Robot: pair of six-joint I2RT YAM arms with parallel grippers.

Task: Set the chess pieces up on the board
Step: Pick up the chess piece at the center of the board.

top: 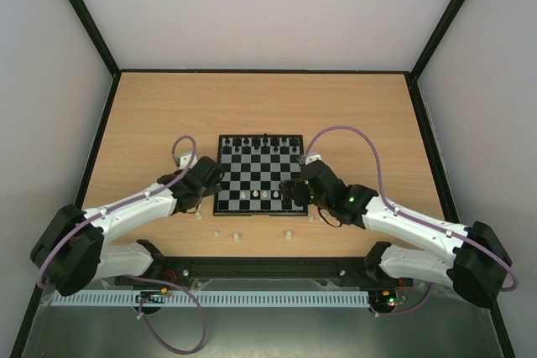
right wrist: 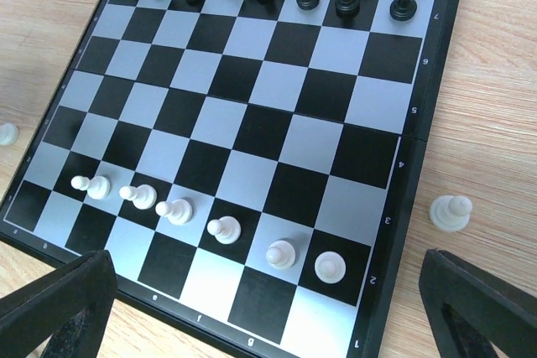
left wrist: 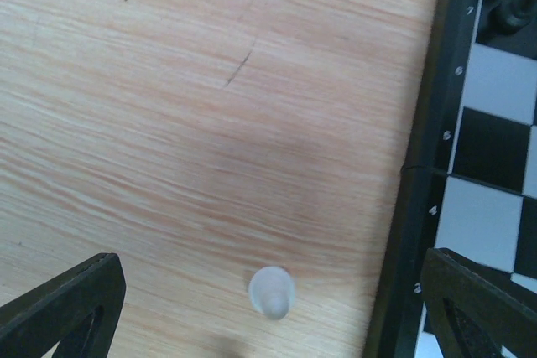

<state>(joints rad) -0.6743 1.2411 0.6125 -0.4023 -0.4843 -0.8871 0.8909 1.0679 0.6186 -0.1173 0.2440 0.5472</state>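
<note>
tabletop point(top: 151, 115); left claw point(top: 209, 183) and right claw point(top: 299, 187) spread; right wrist shows six white pawns point(right wrist: 225, 229) on the board.

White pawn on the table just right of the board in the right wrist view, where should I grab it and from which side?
Probably from straight above, pinching the narrow stem under its round head. The white pawn stands upright on the table, apart from the rim of the board, leaving room for a finger on each side.
</note>
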